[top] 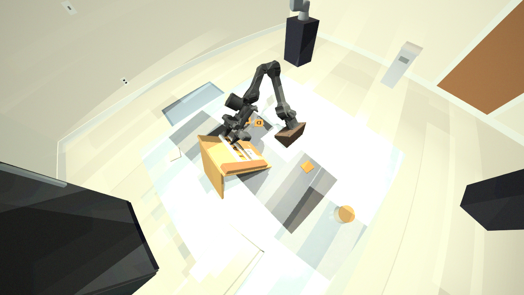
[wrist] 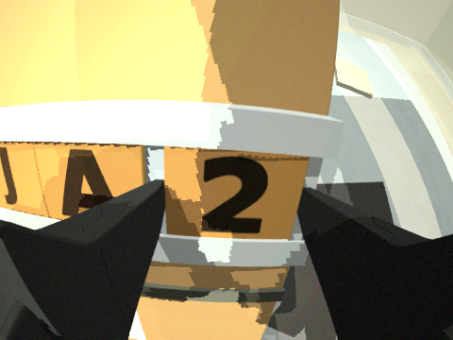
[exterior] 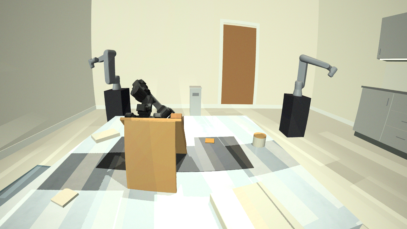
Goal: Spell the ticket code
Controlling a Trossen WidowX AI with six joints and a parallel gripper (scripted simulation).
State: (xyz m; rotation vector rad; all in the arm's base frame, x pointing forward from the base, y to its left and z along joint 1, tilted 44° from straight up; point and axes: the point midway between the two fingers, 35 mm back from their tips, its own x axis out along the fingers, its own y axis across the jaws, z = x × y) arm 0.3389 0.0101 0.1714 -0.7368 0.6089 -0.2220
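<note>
My gripper point(wrist: 233, 195) point(top: 230, 138) is shut on the orange 2 tile point(wrist: 283, 198), one finger at each side edge. The tile lies between the bars of the pale letter rail point(wrist: 118, 123) at its open end, upright to read. To its left in the wrist view, past a narrow gap, the A tile point(wrist: 73, 165) and J tile point(wrist: 24, 175) stand in the rail. The wooden board point(top: 212, 155) point(exterior: 150, 156) slopes under it. The white ticket point(top: 250, 151) is too small to read. A D tile point(top: 258, 123) and a partly hidden tile point(top: 248, 120) lie behind the board.
An orange tile point(top: 307, 166) point(exterior: 209, 140) with no readable letter lies on the grey mat. A round orange-topped jar point(top: 346, 214) point(exterior: 258, 141) stands beyond it. Cream blocks point(exterior: 105, 135) point(exterior: 65, 197) and a large flat cream slab point(exterior: 247, 203) lie around the board. My arm's brown base point(top: 291, 135) is nearby.
</note>
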